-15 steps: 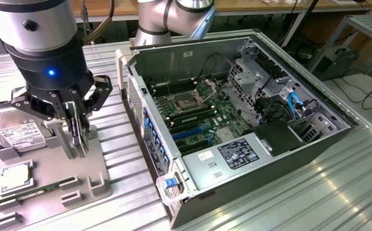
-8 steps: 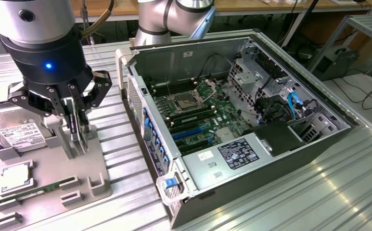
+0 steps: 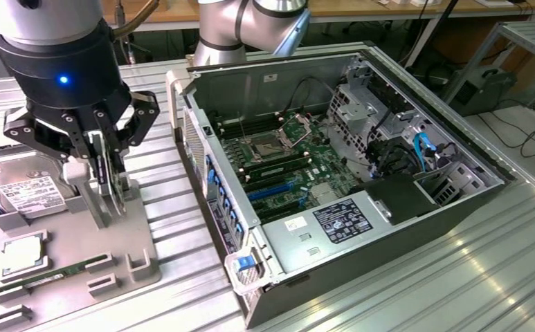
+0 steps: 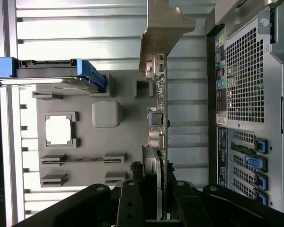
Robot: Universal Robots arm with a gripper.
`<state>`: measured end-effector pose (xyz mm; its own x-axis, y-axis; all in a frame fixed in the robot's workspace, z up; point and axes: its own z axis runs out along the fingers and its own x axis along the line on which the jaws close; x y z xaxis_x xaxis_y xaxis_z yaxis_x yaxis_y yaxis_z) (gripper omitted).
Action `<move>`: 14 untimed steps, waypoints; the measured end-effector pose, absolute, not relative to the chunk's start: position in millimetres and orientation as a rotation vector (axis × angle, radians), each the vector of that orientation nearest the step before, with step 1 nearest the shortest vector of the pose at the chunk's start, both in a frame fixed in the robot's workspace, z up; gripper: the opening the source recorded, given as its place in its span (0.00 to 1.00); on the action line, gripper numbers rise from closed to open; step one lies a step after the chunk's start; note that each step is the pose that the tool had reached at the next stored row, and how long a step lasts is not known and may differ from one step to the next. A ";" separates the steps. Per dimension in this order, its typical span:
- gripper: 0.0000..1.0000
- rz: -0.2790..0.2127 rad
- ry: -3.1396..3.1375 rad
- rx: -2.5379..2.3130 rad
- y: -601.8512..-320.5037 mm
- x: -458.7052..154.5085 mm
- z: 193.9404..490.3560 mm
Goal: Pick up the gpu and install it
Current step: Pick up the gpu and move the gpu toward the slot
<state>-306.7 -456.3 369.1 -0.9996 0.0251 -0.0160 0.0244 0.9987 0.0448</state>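
Your gripper [image 3: 99,197] stands straight over the grey tray [image 3: 147,235], fingers pointing down into it. The jaws are drawn narrow and closed on the gpu [image 4: 159,123], one finger on each face of the card. The gpu stands on edge, upright, near the tray's edge on the side toward the computer case, and its lower edge seems to sit in the tray's holder. You cannot tell from these views whether it has lifted clear. In the wrist view you see the card edge-on: a green board with small components along it, and its silver bracket [image 4: 163,23] at the end farthest from the fingers, reaching past the tray's edge.

Other parts lie on the same tray. The memory stick [image 3: 55,274] stands on edge in a slot near the tray's front edge. A square processor [image 3: 23,250] sits in its pocket just behind that. The hard drive [image 3: 23,187], silver with a white label, rests at the tray's back corner on the exterior view's left, beside the gripper.

Beyond the tray, toward the exterior view's right, the open computer case [image 3: 248,90] lies on its side on the ribbed metal table [image 3: 452,277], just beside the tray. Its motherboard [image 3: 286,159] faces up, and the perforated rear panel [image 4: 246,71] with blue slot clips faces the tray. Farthest from the tray, behind the case, stands the arm's grey base column [image 3: 248,28].
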 end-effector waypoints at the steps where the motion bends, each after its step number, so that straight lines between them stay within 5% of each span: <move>1: 0.28 0.070 3.124 0.039 -456.3 -306.7 370.4; 14: 0.28 0.070 3.124 0.039 -456.3 -306.7 391.5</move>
<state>-306.7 -456.3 391.5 -0.9996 0.0252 -0.0161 0.0244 0.9987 0.0449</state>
